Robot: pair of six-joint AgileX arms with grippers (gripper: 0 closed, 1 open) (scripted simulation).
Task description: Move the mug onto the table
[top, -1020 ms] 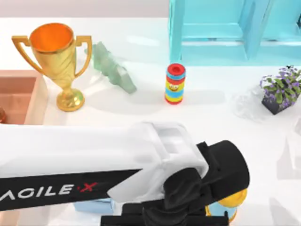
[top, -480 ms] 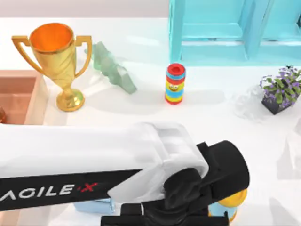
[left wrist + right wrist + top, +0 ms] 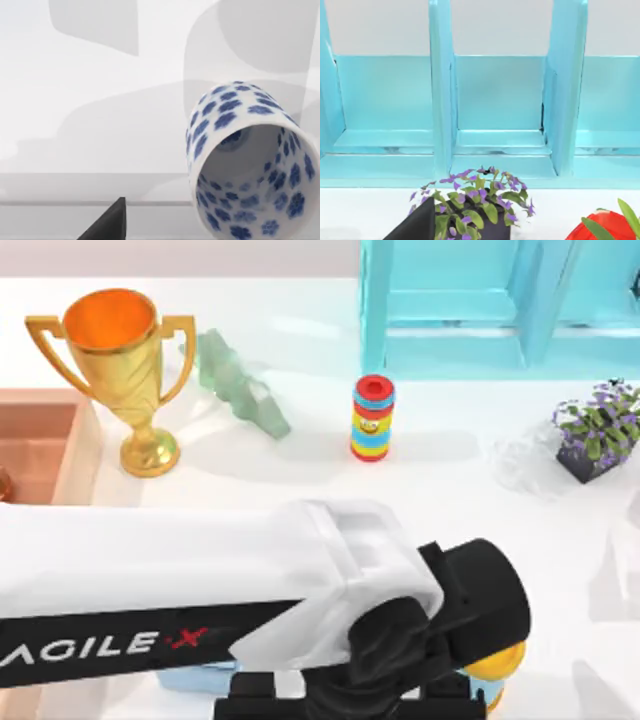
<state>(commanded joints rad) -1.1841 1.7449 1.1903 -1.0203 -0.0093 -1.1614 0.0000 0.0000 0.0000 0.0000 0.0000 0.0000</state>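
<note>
Overhead, left arm [image 3: 180, 590] level across the table [image 3: 300, 460] — gripper state unclear — mug [image 3: 245, 160] tilted below.

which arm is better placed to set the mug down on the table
Left. In the left wrist view the mug sits right at its camera above the table, while the right wrist view faces a potted plant and teal shelf.

My left arm [image 3: 200, 600] spans worktop [image 3: 450, 480] front, blocking passage there. Open lane mid-worktop between trophy [image 3: 120, 370], striped cylinder [image 3: 373, 418], potted plant [image 3: 598, 430]. Teal shelf [image 3: 500, 300] walls off back right.
</note>
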